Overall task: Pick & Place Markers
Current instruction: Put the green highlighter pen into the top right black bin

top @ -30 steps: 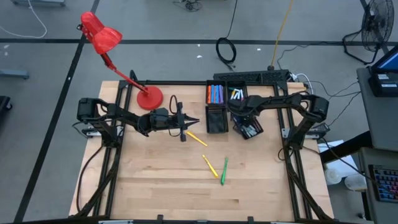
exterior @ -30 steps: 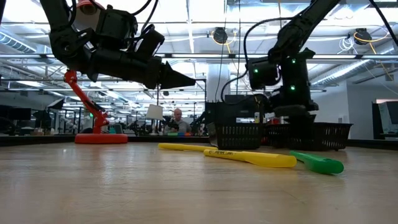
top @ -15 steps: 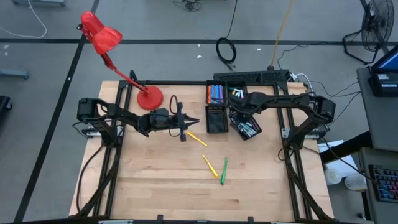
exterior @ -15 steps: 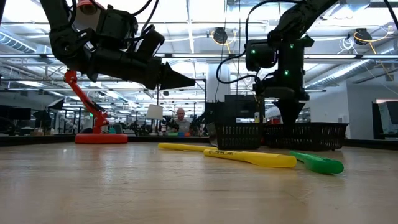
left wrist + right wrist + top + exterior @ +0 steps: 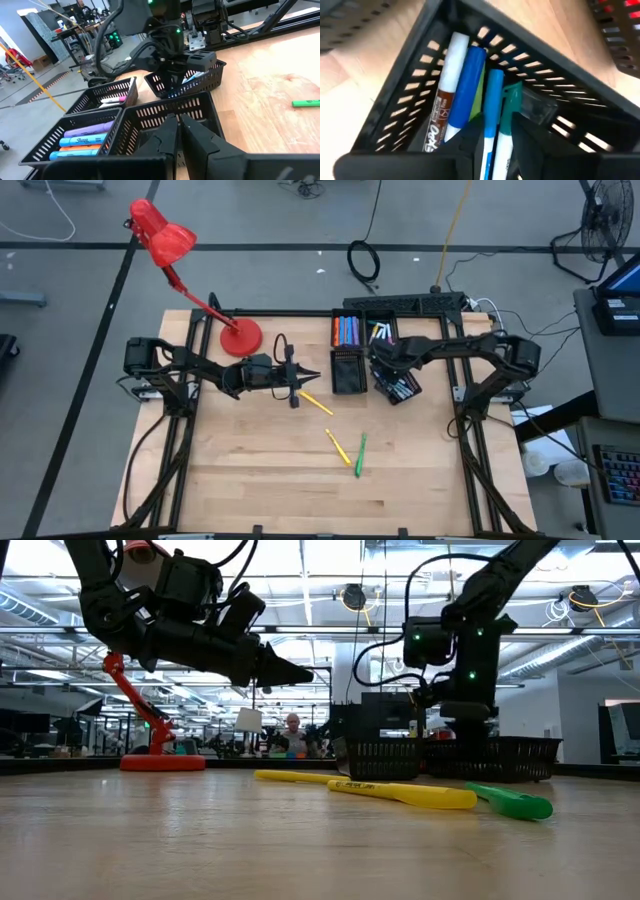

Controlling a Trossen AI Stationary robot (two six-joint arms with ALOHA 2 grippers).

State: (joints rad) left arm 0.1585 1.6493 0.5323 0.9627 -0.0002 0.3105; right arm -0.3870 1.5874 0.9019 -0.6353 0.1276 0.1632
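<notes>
Markers (image 5: 343,446) on desk (image 5: 250,470) looked light, stiff, slippery; I'd grip mid-barrel. Left hand (image 5: 314,376) together; right hand (image 5: 496,131) apart over basket (image 5: 410,85).

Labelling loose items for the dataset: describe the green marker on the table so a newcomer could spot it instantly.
Start at the wooden table and find its open middle, in front of the black baskets. Three markers lie loose there; the green marker is the one nearest the table's front. It sits right beside a yellow marker, and it is the only green one.
</notes>
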